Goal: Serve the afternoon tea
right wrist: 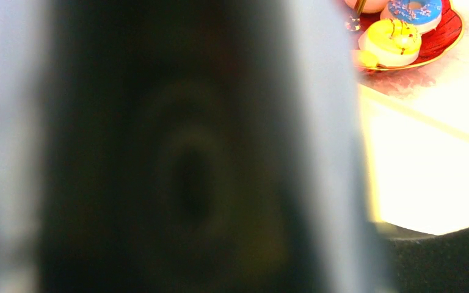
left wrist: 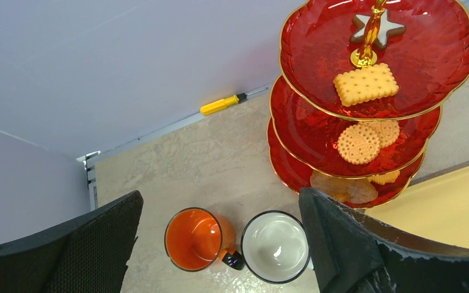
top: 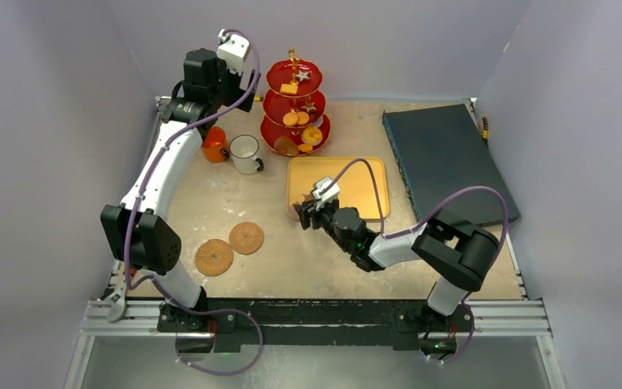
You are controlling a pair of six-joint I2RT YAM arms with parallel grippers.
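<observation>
A yellow tray (top: 356, 174) lies before the red stand (left wrist: 317, 49), orange mug (left wrist: 194, 239) and white mug (left wrist: 276, 246) on the bench (top: 308, 259). The left jaws are spread wide above the mugs, empty. The right jaws are at the tray's corner, their camera blocked by a dark blur, so I cannot tell their state.

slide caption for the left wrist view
Open left gripper hovering over an orange mug and white mug beside a red three-tier stand of biscuits

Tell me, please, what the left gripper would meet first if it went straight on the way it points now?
Probably the orange mug, near its handle beside the white mug; depth is unclear.
</observation>
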